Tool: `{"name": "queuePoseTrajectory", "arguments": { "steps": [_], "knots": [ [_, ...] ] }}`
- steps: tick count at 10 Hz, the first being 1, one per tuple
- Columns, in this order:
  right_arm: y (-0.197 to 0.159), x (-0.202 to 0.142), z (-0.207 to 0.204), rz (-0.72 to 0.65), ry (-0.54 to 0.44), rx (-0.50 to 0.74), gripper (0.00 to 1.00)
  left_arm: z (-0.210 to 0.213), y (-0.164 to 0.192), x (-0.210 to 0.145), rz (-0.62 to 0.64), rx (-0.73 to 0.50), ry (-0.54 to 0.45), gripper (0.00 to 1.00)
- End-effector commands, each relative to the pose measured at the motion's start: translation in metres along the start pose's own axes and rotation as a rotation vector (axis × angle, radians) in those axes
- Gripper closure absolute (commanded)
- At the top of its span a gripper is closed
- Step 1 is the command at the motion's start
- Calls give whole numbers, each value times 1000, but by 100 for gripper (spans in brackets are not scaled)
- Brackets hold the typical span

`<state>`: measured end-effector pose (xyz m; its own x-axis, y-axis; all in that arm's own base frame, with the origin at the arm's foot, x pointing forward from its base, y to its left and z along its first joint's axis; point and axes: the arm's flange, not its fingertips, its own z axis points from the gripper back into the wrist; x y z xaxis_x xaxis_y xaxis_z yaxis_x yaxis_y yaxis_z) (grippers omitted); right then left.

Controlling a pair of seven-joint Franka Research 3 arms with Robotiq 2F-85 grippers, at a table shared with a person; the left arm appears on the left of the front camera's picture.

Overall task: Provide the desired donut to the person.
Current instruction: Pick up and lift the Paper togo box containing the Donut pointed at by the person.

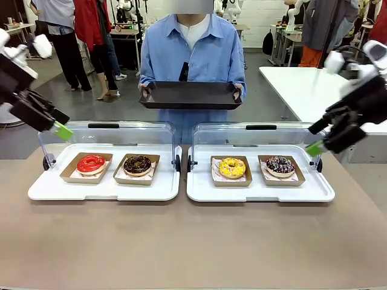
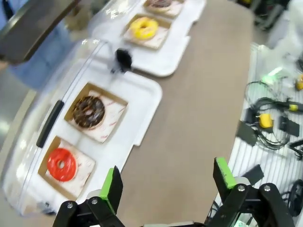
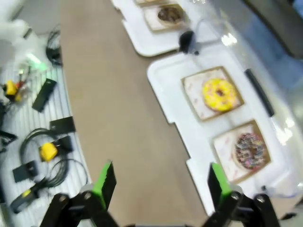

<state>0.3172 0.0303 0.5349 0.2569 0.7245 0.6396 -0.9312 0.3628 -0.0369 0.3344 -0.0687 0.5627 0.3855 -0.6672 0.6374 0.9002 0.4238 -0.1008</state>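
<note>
Left claw and right claw hang wide, empty, over the desk; the red donut, brown donut, yellow donut and sprinkled donut lie in white trays before the person. Nothing marks the wanted one, so a wrong pick looms

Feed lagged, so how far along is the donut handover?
Done: both clear lids stand open; the person holds out a black tray. In hand: nothing; left pincer and right pincer open. Left: red donut, chocolate donut, yellow donut, sprinkled donut all in cases.
</note>
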Motion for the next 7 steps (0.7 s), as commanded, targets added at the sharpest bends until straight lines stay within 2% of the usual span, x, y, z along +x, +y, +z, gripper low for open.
{"name": "queuePoseTrajectory", "arguments": {
  "steps": [1, 4, 7],
  "knots": [
    [-21, -37, 21, 64, -122, 149, 0, 20, 28, -10, -18, -126, -40, 0],
    [-34, -77, 40, 162, -370, 219, 0, 49, 53, -36, 15, -140, -151, 0],
    [-40, -98, 54, 270, -513, 279, 0, 69, 69, -60, -60, -187, -277, 0]
  ]
}}
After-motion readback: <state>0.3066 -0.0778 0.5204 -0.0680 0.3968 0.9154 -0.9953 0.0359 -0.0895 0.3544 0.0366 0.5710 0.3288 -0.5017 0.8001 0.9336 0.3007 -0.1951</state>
